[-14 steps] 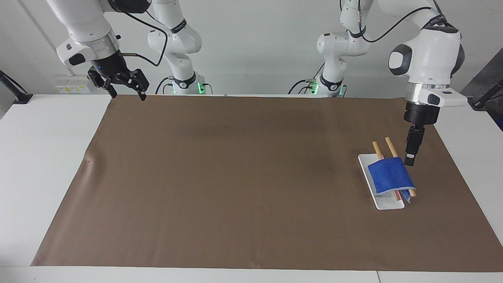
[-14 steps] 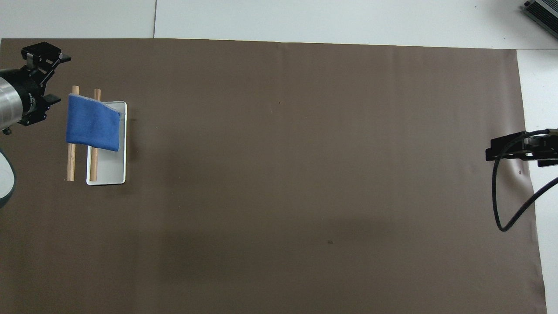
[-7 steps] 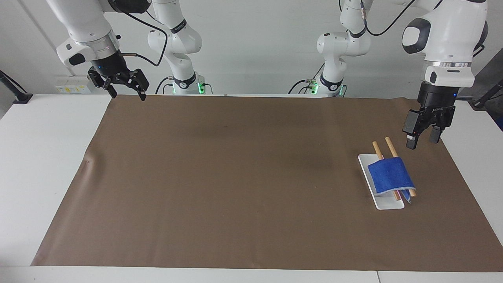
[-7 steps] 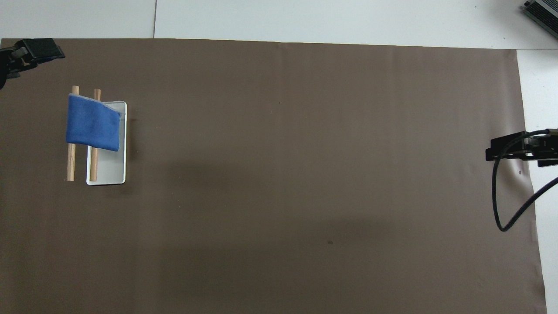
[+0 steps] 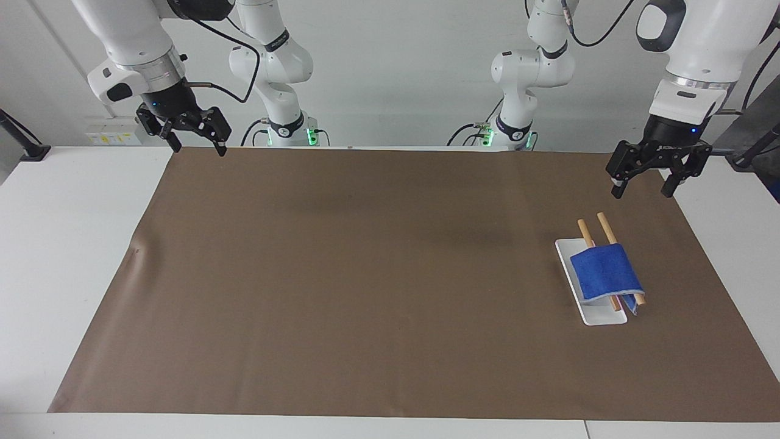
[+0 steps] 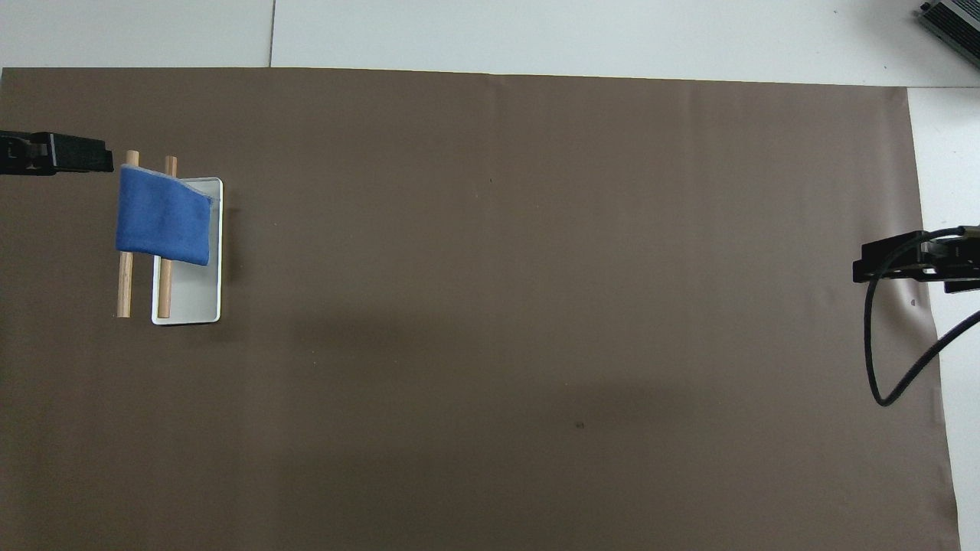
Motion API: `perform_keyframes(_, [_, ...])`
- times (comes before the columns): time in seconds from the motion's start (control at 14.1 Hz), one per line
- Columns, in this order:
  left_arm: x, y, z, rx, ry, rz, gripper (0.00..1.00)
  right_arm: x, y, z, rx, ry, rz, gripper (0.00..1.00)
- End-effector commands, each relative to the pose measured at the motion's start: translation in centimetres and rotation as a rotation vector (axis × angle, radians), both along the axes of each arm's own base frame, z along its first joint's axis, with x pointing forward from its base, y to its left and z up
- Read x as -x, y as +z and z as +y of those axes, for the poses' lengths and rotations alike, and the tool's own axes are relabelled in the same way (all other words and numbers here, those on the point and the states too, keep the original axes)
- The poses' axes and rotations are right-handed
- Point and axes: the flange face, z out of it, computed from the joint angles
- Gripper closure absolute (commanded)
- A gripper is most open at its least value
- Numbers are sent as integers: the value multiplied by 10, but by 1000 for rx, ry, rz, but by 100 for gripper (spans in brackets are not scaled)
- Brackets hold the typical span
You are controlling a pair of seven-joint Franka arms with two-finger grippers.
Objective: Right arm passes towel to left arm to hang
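Observation:
The blue towel (image 5: 606, 271) hangs folded over two wooden rods (image 5: 586, 231) of a small rack with a white base (image 5: 600, 317). The rack stands on the brown mat toward the left arm's end of the table. The towel also shows in the overhead view (image 6: 163, 222), with the rods (image 6: 122, 291) and the white base (image 6: 191, 298). My left gripper (image 5: 643, 189) is open and empty, raised over the mat's edge, clear of the rack. My right gripper (image 5: 196, 146) is open and empty over the mat's corner at its own end, waiting.
The big brown mat (image 5: 365, 274) covers most of the white table (image 5: 67, 244). In the overhead view one finger of the left gripper (image 6: 73, 153) shows beside the rods' ends, and the right gripper (image 6: 903, 260) with its cable shows at the mat's edge.
My left gripper has risen away from the towel's side, drawn back toward the robots and turned so its spread fingers show. The towel, the rack and the right arm have not moved.

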Motion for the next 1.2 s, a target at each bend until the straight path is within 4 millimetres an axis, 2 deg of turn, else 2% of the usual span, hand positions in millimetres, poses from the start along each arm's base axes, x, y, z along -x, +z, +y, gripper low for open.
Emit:
perform_keyframes(0.0, [8, -1, -12, -34, -45, 115, 0, 5, 1, -2, 8, -15, -8, 0])
perform_keyframes(0.42, [32, -8, -13, -42, -77, 272, 0, 4, 1, -2, 8, -15, -8, 0])
perform_keyframes(0.57, [45, 11, -12, -43, -99, 243, 0, 5, 1, -2, 8, -15, -8, 0])
perform_keyframes(0.85, [48, 5, -11, -48, -122, 297, 0, 5, 1, -2, 8, -15, -8, 0])
perform_keyframes(1.13, [49, 12, -12, -52, -123, 275, 0, 5, 1, -2, 8, -15, -10, 0])
